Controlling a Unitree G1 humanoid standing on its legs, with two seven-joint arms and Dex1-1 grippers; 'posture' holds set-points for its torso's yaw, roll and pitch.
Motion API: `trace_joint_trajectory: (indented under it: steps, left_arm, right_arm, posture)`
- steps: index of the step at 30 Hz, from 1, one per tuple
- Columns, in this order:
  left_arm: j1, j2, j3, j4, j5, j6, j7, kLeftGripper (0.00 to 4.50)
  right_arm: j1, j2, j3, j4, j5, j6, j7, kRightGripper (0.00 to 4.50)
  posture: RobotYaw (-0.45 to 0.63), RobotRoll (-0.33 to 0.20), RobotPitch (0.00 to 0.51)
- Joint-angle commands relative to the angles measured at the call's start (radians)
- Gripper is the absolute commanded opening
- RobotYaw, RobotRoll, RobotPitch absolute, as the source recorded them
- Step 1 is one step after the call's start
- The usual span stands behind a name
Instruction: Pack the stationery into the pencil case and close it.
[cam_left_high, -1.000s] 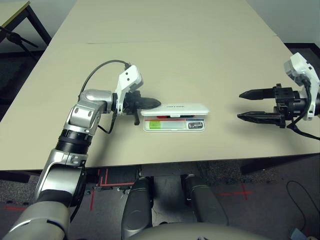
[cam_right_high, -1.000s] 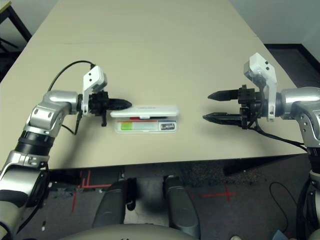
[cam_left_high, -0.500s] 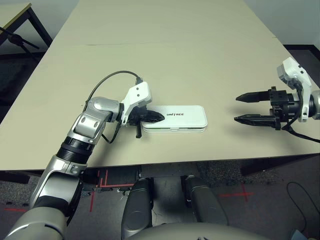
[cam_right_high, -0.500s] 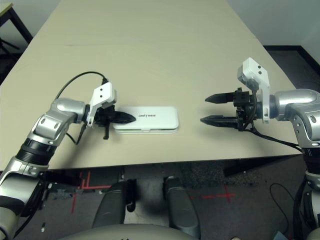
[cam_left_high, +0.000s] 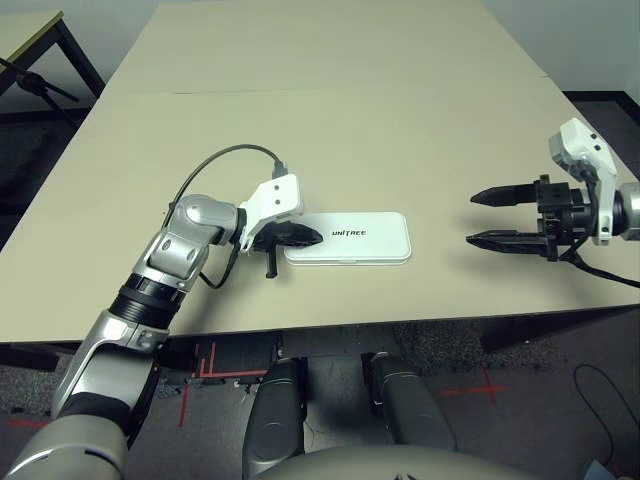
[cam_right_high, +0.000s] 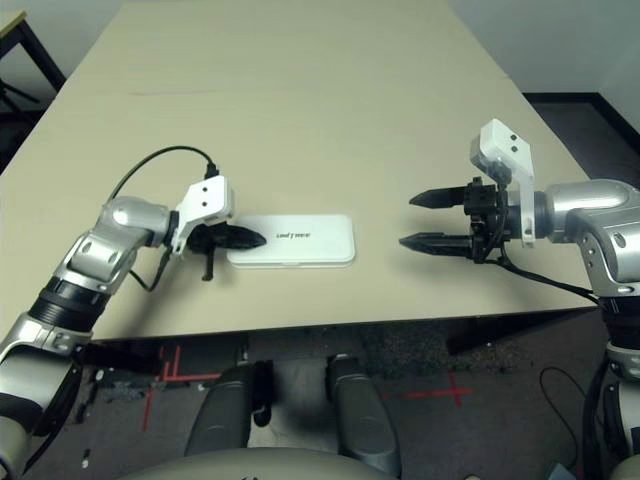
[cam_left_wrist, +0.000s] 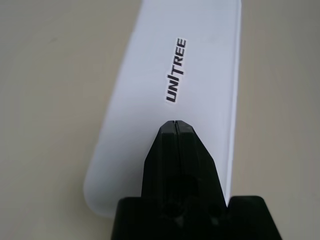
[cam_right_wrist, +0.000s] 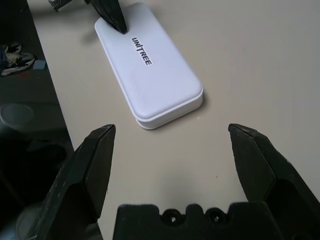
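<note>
So the pencil case (cam_left_high: 348, 238) is lying flat on the tabletop (cam_left_high: 330, 120) with its lid down, the dark lettering (cam_left_high: 349, 232) facing up. The contents are hidden with the lid shut like that.

The left fingers (cam_left_high: 306, 236) are pressed together into one black point, nothing pinched between them. In the left wrist view that point (cam_left_wrist: 176, 131) sits right over the lid at the case's short end, with the lettering just past the tip. Looks like the tip is resting on the lid or a hair above it, honestly can't tell which. The case stretches away from those fingers toward the robot's right side. A black cable (cam_left_high: 215, 160) loops up over the left wrist.

The right fingers (cam_right_high: 418, 220) are spread wide and holding nothing, hovering above bare tabletop. They point back at the case, which is well apart from them, off toward the left arm. In the right wrist view you can see the case lying out ahead between the two spread fingers (cam_right_wrist: 95, 160), its near rounded corner facing them, and the other arm's black tip poking in at the far end of the lid.

The case sits between the two sets of fingers, touching or almost touching the left ones and with a clear stretch of tabletop before the right ones. It's closer to the robot's edge of the tabletop than the far edge.
</note>
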Motion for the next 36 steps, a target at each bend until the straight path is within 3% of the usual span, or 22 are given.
trace_joint_trajectory:
  steps: [1, 6, 12, 20, 26, 36]
  left_arm:
    - [0.021, -0.042, 0.101, -0.017, -0.081, 0.043, 0.074, 0.4]
    - [0.024, -0.096, 0.321, -0.031, -0.204, 0.037, 0.221, 2.17]
    - [0.016, -0.097, 0.55, 0.035, -0.265, -0.043, 0.406, 4.44]
    - [0.004, -0.056, 0.694, 0.262, -0.243, -0.25, 0.547, 4.44]
    - [-0.02, -0.05, 0.724, 0.424, -0.239, -0.385, 0.615, 4.44]
    - [-0.02, -0.053, 0.709, 0.496, -0.243, -0.477, 0.667, 4.44]
  right_arm:
    - [-0.018, 0.063, -0.039, 0.032, 0.017, -0.036, -0.061, 4.5]
    - [-0.044, 0.209, -0.145, 0.107, 0.036, -0.137, -0.215, 4.5]
    - [-0.051, 0.347, -0.224, 0.228, -0.012, -0.33, -0.414, 4.5]
    - [-0.138, 0.432, -0.311, 0.515, -0.143, -0.658, -0.781, 4.5]
    - [-0.175, 0.431, -0.349, 0.703, -0.202, -0.839, -0.982, 4.5]
    - [-0.213, 0.41, -0.357, 0.858, -0.207, -0.942, -1.074, 4.5]
  posture:
    - [-0.09, 0.0, 0.155]
    - [-0.09, 0.0, 0.154]
    - [-0.07, 0.0, 0.137]
    - [-0.08, 0.0, 0.107]
    - [-0.09, 0.0, 0.095]
    - [-0.12, 0.0, 0.13]
